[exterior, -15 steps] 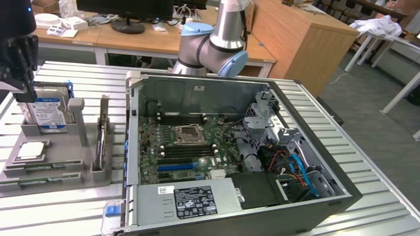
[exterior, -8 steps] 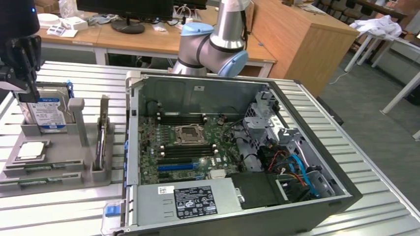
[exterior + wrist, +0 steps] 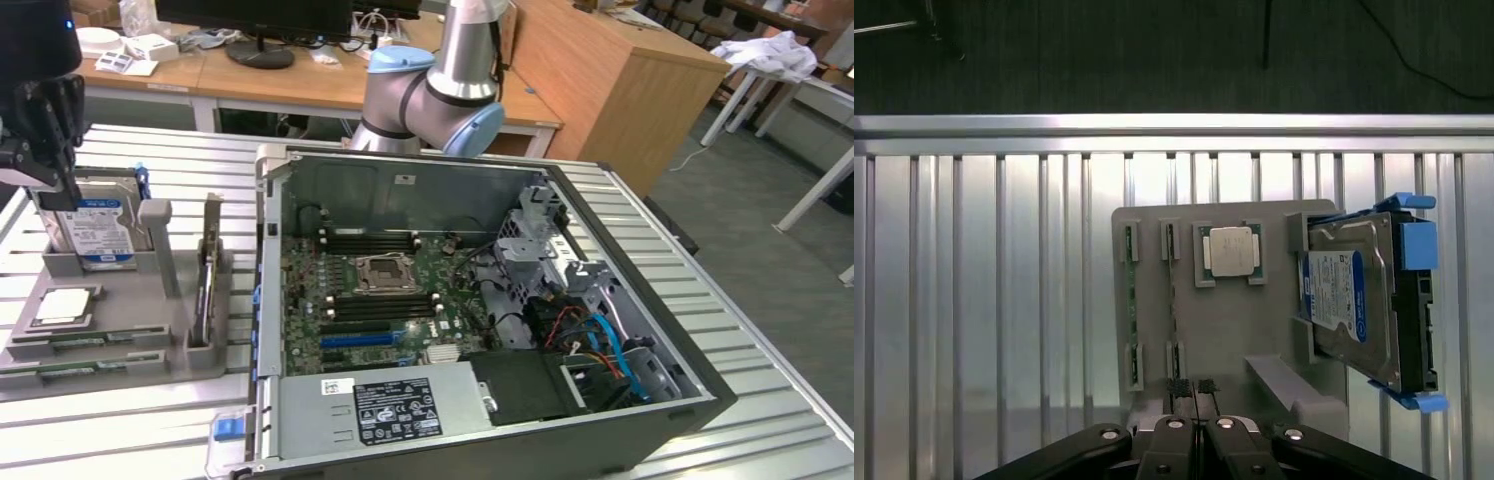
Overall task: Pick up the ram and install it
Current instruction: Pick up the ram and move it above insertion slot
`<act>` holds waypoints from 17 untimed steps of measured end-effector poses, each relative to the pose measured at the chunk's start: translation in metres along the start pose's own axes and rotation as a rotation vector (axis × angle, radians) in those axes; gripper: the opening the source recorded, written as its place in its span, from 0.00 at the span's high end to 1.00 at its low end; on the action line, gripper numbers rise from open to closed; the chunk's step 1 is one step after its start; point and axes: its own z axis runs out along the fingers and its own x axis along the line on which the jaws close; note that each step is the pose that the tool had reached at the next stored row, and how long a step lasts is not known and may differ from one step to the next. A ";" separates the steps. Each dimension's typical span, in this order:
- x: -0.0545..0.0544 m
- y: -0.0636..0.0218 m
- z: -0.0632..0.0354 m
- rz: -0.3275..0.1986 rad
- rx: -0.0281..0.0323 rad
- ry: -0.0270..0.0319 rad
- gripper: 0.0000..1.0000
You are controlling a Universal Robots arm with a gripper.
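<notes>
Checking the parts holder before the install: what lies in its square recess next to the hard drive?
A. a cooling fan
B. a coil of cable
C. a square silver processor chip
C: the processor chip lies flat in the gray holder, beside the upright hard drive.

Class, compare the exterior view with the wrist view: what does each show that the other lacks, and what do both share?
Exterior view: the open dark computer case with its green motherboard, and the silver-and-blue robot arm. Wrist view: the black gripper, shut, over an edge of the grey parts tray. Both: that tray, the silver hard drive with a blue label, the square silver processor chip, and thin green ram sticks in slots.
</notes>
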 end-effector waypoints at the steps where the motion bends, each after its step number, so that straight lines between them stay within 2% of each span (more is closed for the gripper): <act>1: 0.000 -0.0001 0.0012 0.000 0.0000 0.0000 0.89; 7: 0.000 -0.0004 0.0080 0.000 -0.0001 0.0002 0.89; 15: 0.000 -0.0003 0.0081 0.000 -0.0001 0.0001 0.89; 16: 0.000 -0.0003 0.0081 0.000 0.0000 0.0001 0.89; 17: 0.000 -0.0004 0.0081 0.000 -0.0001 0.0002 0.83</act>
